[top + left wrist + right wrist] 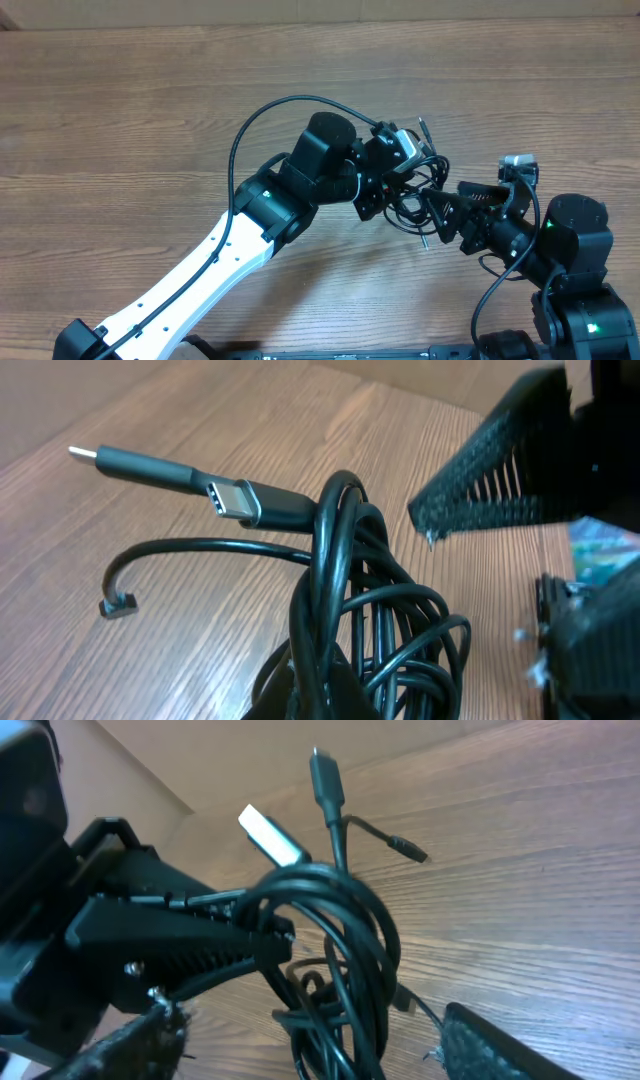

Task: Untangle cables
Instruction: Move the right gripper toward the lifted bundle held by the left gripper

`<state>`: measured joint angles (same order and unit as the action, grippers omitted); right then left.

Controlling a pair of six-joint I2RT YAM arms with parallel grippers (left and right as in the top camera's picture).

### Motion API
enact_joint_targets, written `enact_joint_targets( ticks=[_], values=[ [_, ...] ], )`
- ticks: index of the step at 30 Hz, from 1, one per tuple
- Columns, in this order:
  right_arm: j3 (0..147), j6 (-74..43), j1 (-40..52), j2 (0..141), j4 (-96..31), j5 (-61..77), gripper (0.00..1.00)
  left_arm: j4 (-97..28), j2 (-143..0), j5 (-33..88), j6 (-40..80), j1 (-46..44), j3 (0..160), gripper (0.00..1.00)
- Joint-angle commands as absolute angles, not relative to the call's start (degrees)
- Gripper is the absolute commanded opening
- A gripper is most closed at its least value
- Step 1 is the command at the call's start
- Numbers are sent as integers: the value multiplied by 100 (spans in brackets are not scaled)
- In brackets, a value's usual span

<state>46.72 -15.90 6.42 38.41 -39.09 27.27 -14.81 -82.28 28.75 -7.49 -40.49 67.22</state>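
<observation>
Hanging above a brown wood-grain surface (150,100), a coil of thin black cables (340,610) is held clear of the wood.
Left tool (275,935) is pressed together, pinching the coil's loops. Right tool (437,215) stands spread, one finger on each side of the bundle. A dark plug with a grey metal collar (240,500) sticks out sideways, and a small angled plug (118,607) dangles over the bare wood.

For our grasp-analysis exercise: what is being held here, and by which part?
The left gripper clamps the coiled bundle of thin black cables by its loops; the plug ends are free.
</observation>
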Motion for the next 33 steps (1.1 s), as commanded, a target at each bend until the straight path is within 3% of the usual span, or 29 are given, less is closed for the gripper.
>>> enact_joint_targets(
  ticks=[1, 7, 17, 20, 33],
  values=[
    [4807, -1472, 626, 3802, -3889, 2812, 75, -1337, -8082, 3013, -447, -4042, 6810, 4],
    [4807, -1474, 626, 3802, -3887, 2794, 59, -1319, -8082, 3387, -427, -4042, 6810, 4],
    [4807, -1476, 626, 3802, -3889, 2659, 49, -1302, -8082, 3607, -427, -4042, 6810, 4],
    [4807, -1474, 626, 3802, -3931, 2657, 38, -1269, -8082, 3605, -421, -4042, 6810, 4],
    [4807, -1474, 626, 3802, -3972, 2556, 27, -657, -8082, 3597, -165, -4042, 6810, 4]
  ],
)
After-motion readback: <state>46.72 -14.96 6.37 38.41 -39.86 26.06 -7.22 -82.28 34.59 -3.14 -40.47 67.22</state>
